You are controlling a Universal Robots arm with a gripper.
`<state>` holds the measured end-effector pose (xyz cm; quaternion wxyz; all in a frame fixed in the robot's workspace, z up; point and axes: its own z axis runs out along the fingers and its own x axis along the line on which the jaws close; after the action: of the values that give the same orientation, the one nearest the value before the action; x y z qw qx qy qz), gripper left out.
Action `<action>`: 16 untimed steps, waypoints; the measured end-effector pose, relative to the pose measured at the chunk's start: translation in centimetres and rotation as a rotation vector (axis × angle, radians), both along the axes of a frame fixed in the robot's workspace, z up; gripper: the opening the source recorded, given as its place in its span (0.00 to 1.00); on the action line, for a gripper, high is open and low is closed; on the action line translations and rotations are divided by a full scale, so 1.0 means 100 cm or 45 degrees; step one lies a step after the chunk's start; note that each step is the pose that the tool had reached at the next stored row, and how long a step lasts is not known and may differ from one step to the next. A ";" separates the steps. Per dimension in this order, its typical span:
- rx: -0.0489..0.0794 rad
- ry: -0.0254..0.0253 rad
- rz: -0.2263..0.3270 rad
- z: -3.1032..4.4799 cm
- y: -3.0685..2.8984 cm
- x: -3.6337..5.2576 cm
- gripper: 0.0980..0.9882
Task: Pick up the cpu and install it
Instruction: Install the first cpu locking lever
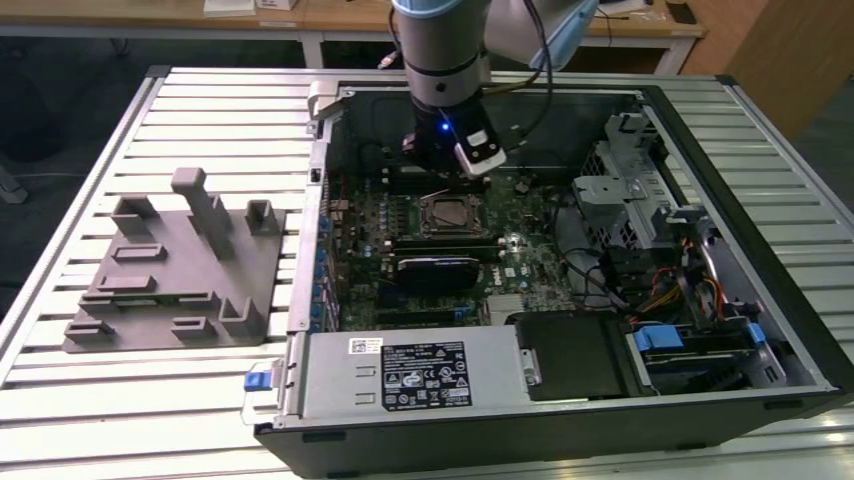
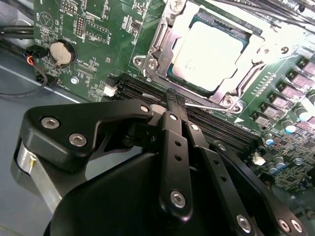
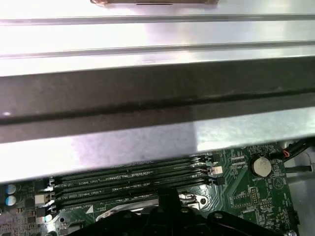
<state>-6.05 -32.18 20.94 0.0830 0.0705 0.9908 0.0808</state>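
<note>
In the second wrist view the gripper sits closest to me, its black linkages drawn in so the jaws are pressed together with nothing between them. Just past the tip lie the memory slots, and beyond those the cpu rests flat in its socket, pale top up, framed by the metal bracket. I judge placing is done and the seating or locking stage is in hand; the next move calls for a gentle touch, keeping the tip clear of the slots. The first wrist view adds the case wall above the board and a coin cell. In the exterior view I see the arm reaching into the open computer case, and a grey fixture block off on the bench at that view's left
</note>
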 end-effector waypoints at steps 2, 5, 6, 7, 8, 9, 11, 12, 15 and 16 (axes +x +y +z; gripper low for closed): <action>-0.004 -0.0040 0.000 -0.0007 0.0004 -0.0004 0.01; -0.010 -0.0067 0.000 -0.0021 0.0013 -0.0004 0.01; -0.012 -0.0069 0.000 -0.0025 0.0017 -0.0004 0.01; -0.014 -0.0072 0.000 -0.0029 0.0023 -0.0004 0.01; -0.016 -0.0074 0.000 -0.0032 0.0028 -0.0004 0.01; -0.017 -0.0077 0.000 -0.0035 0.0037 -0.0004 0.01; -0.018 -0.0081 0.000 -0.0038 0.0057 -0.0005 0.01; -0.018 -0.0083 0.000 -0.0040 0.0066 -0.0005 0.01; -0.019 -0.0089 0.000 -0.0044 0.0080 -0.0006 0.01; -0.019 -0.0092 0.000 -0.0046 0.0082 -0.0006 0.01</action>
<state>-6.11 -31.36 20.48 0.0871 0.0696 0.9910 0.0736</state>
